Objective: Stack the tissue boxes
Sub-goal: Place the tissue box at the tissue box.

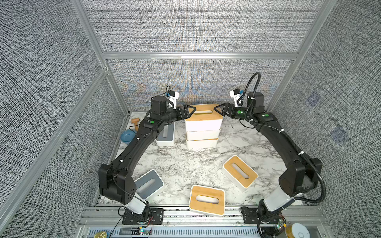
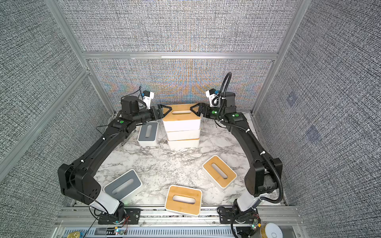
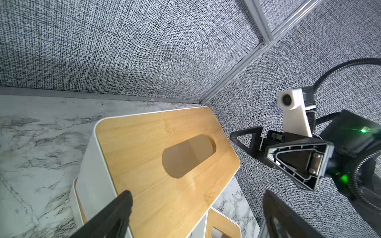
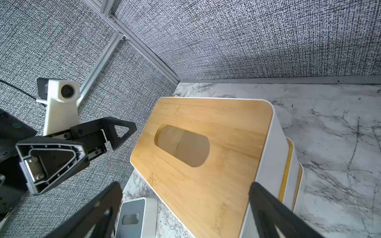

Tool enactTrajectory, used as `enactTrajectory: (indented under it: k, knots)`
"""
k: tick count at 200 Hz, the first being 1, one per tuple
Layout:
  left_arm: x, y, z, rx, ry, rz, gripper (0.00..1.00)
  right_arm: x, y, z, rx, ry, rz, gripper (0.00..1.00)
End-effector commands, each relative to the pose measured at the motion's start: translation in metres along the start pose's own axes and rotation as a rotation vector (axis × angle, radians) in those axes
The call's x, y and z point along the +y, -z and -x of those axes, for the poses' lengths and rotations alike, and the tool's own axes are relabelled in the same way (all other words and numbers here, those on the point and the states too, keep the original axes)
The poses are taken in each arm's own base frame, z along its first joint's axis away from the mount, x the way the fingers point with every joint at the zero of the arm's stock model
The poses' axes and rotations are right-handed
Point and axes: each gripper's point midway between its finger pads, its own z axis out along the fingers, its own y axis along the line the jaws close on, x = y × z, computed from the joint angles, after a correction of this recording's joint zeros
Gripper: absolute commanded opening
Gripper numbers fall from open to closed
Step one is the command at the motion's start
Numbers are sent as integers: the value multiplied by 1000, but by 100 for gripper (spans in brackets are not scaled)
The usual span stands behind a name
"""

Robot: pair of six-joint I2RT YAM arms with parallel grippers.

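Left end effector (image 1: 190,112) level, facing right end effector (image 1: 218,110) across stack (image 1: 203,124)

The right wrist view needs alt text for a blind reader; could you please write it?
A white tissue box with a tan lid tops a stack on a marbled table, seen past the open fingers of the right gripper. The open left gripper faces it.

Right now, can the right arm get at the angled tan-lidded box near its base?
Probably yes: the right gripper is open and empty, and the tan-lidded box lies alone on the table, nothing stacked on it.
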Motion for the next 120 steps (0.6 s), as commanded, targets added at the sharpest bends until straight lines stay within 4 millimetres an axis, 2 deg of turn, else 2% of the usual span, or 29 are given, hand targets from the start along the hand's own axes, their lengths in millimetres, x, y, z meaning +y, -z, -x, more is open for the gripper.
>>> enactTrajectory:
  k: [1,36,70,89,120]
  knots:
    - [-5,11,7,-11,-36,-6,99,0,6,2,-1,1,-6,99]
    - [-3,28,12,-25,-74,26,100,-2,17,9,-26,-2,-35,99]
    - [4,54,6,-29,-125,95,99,-3,33,15,-59,-1,-76,99]
    - [8,68,-8,-11,-151,120,100,-2,46,16,-84,0,-103,99]
    - [6,80,-54,77,-204,62,96,-6,68,11,-123,-12,-150,99]
